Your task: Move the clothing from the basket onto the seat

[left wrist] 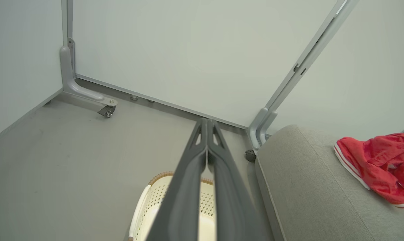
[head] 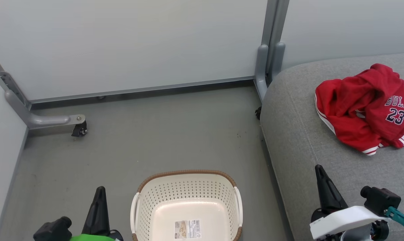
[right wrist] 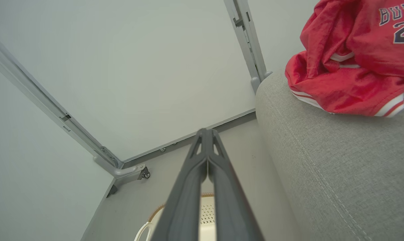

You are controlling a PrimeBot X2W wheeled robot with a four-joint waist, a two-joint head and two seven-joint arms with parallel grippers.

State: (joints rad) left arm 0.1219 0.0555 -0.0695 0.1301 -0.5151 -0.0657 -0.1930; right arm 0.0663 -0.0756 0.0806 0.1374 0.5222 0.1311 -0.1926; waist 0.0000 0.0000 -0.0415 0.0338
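The red clothing (head: 369, 107) lies crumpled on the grey seat (head: 306, 140) at the right, with "BULLS 23" showing on top; it also appears in the wrist views (left wrist: 379, 164) (right wrist: 352, 63). The cream basket (head: 187, 207) stands on the floor at the bottom centre, holding nothing but a label sticker. My left gripper (head: 100, 190) is shut with nothing in it, left of the basket. My right gripper (head: 319, 168) is shut and holds nothing, over the seat's near part, well short of the clothing. Each wrist view shows its own fingers (left wrist: 206, 124) (right wrist: 207, 133) pressed together.
Pale partition panels close off the back and left. Their grey metal feet with castors (head: 78, 129) (head: 257, 113) stand on the grey floor (head: 155, 140), one at the left and one by the seat's far corner.
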